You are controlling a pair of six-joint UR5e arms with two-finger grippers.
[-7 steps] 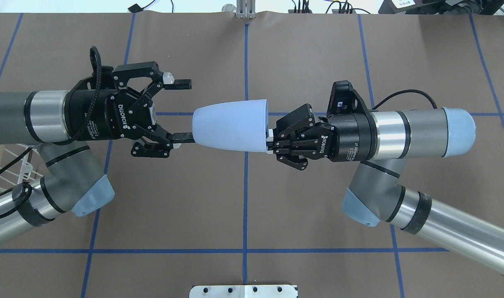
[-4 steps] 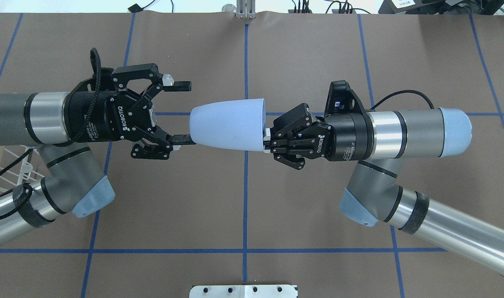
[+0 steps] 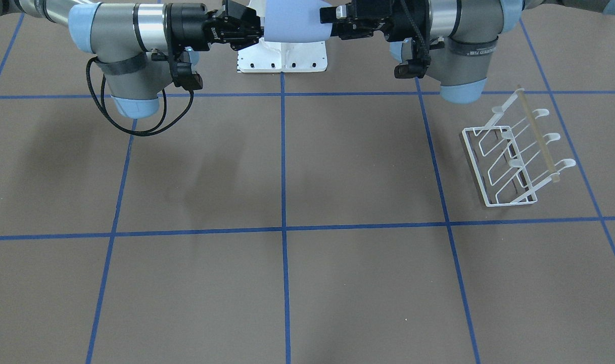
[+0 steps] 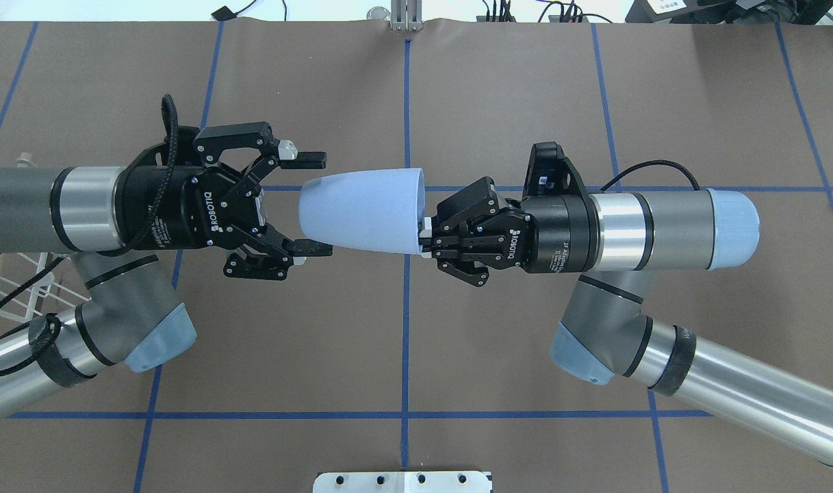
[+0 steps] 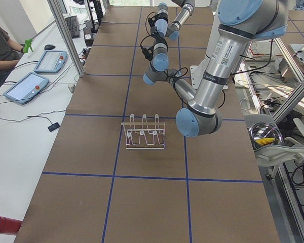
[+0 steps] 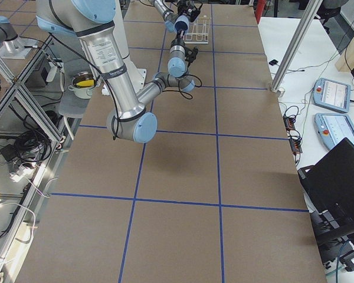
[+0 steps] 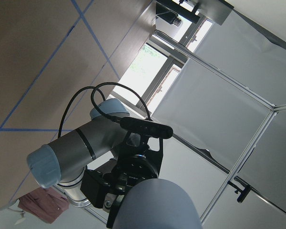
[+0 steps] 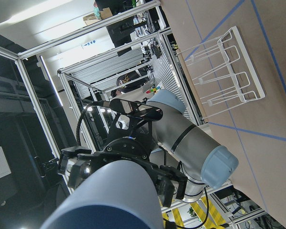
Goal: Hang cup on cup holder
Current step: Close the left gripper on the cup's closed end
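The cup (image 4: 361, 213) lies sideways in mid-air between the arms. The right gripper (image 4: 424, 236) pinches its rim, and the left gripper (image 4: 326, 205) has its fingers spread around the tapered base. Probably light, stiff and slippery (smooth plastic) — best squeezed at the wider mid-body.

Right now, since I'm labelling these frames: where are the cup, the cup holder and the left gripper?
cup (image 4: 361, 212): overhead view, middle of its side wall.
cup holder (image 3: 538, 134): front-facing view, on its wooden rod.
left gripper (image 4: 327, 205): overhead view, midway between its fingertips.

cup (image 4: 361, 212) smooth matt plastic; cup holder (image 3: 513, 163) white wire, wood
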